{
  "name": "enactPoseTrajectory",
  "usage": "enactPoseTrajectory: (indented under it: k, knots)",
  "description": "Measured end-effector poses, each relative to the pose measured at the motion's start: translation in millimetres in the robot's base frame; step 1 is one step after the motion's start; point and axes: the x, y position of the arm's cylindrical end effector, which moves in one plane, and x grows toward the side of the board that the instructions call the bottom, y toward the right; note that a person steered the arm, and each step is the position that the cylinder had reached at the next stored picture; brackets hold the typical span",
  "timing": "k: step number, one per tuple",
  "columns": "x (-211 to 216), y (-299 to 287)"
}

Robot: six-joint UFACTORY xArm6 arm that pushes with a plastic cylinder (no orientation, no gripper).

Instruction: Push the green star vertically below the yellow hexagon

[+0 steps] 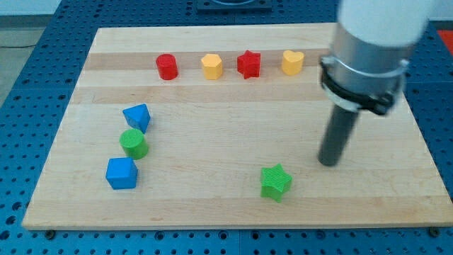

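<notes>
The green star (275,182) lies near the view's bottom, right of centre. The yellow hexagon (211,66) sits in the row at the view's top, up and left of the star. My tip (328,162) is on the board to the right of the green star and slightly above it, a short gap apart, not touching it. The rod rises from the tip into the arm's grey and white body at the view's top right.
In the top row a red cylinder (167,66), a red star (248,64) and a yellow heart (292,62) flank the hexagon. At the left stand a blue block (137,117), a green cylinder (133,144) and a blue cube (121,173). The wooden board (212,205) ends near the star.
</notes>
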Motion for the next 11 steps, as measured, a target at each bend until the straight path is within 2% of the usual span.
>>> enactPoseTrajectory:
  k: [1,2,3,4,5,6,8,9,11]
  knots:
    - [50.7,-12.6]
    - [58.3,-84.1]
    - [32.8,-102.4]
    - [-16.7,-97.4]
    - [-41.2,-122.6]
    - [-45.6,-145.3]
    - [-2.6,-162.0]
    - [-22.0,-172.1]
    - [-94.1,-174.8]
